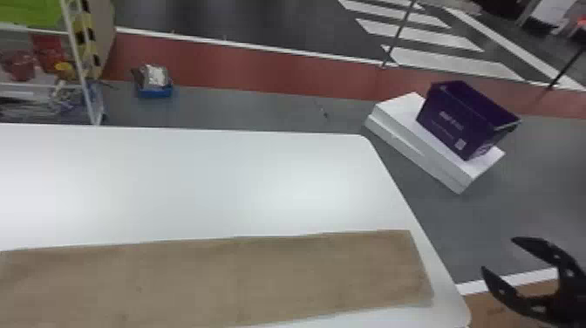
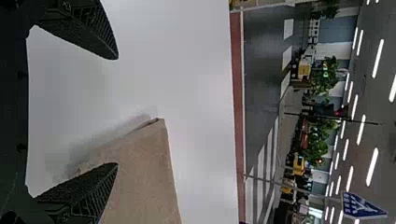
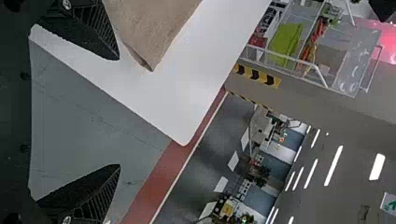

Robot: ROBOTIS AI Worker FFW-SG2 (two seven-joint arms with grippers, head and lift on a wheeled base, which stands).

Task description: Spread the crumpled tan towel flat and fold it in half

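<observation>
Tan towel (image 1: 226, 279), cropped in head view — left end effector (image 2: 116, 111), right end effector (image 1: 497, 254) both spread

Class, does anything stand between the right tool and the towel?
Nothing visible does. In the head view, the open right tool is past the right end of the table, and the towel lies flat on top.

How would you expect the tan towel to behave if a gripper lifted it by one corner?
The towel would probably droop, since it lies flat like soft cloth. Its layers might slip apart, as an edge looks slightly parted at one corner.
</observation>
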